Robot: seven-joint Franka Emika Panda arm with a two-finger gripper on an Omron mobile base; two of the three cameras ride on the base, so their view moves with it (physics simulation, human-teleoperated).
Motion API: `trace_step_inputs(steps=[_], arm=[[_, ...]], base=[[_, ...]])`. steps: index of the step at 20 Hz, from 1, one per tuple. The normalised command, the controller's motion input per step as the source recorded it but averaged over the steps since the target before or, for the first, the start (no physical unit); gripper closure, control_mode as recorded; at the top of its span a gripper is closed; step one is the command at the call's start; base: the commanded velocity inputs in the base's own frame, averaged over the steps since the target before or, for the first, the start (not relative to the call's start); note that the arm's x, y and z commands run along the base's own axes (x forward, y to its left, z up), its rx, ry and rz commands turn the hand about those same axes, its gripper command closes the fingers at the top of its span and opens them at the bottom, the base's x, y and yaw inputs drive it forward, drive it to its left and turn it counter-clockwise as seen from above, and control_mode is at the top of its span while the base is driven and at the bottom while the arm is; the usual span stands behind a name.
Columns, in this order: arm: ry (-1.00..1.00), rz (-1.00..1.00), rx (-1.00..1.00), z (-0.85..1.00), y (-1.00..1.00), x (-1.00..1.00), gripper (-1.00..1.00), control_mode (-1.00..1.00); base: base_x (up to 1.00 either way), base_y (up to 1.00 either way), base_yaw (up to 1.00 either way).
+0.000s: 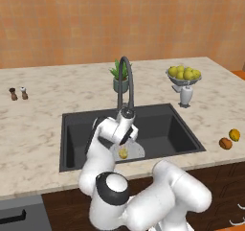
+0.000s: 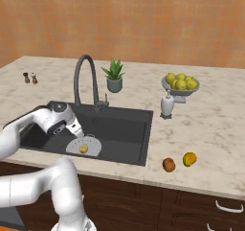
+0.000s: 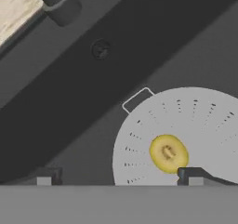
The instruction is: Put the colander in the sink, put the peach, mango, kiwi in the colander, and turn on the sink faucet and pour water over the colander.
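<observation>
The pale colander [image 1: 135, 151] [image 2: 94, 143] [image 3: 200, 121] lies on the floor of the dark sink [image 1: 165, 124] [image 2: 127, 124] [image 3: 69, 111], at its front. A yellow-green kiwi half [image 1: 123, 153] [image 2: 83, 149] [image 3: 168, 153] rests in the colander. My gripper [image 1: 126, 138] [image 2: 79, 132] [image 3: 120, 177] hangs just above the colander's edge, open, with nothing between its fingers. The brownish peach [image 1: 225, 143] [image 2: 168, 165] and the orange-yellow mango [image 1: 234, 134] [image 2: 190, 159] sit side by side on the counter right of the sink. Behind the basin rises the gooseneck faucet [image 1: 126, 76] [image 2: 84, 72]; no water runs from it.
A small potted plant [image 1: 119, 76] [image 2: 114, 76] stands behind the faucet. The glass bowl of yellow-green fruit [image 1: 183, 75] [image 2: 180, 84] and a soap dispenser [image 1: 185, 95] [image 2: 166, 104] are at the back right. Two shakers [image 1: 18, 94] [image 2: 30, 77] stand far left. The drain [image 3: 100, 49] hole is high in the basin's back wall.
</observation>
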Motion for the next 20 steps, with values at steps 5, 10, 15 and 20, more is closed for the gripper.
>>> trace_step_inputs(steps=[5,10,15,20], arm=[[-0.06,0.03,-0.33,1.0,0.74,-0.64,-1.0,-1.0],[-0.01,0.13,-0.22,1.0,0.27,-0.66,-1.0,-1.0],[0.21,0.15,-0.09,1.0,-0.13,-0.32,-1.0,-1.0],[0.39,0.19,0.0,0.97,-0.72,-0.15,-1.0,-1.0]], base=[[0.0,0.0,0.0],[0.0,0.0,0.0],[0.0,0.0,0.0],[0.0,0.0,0.0]])
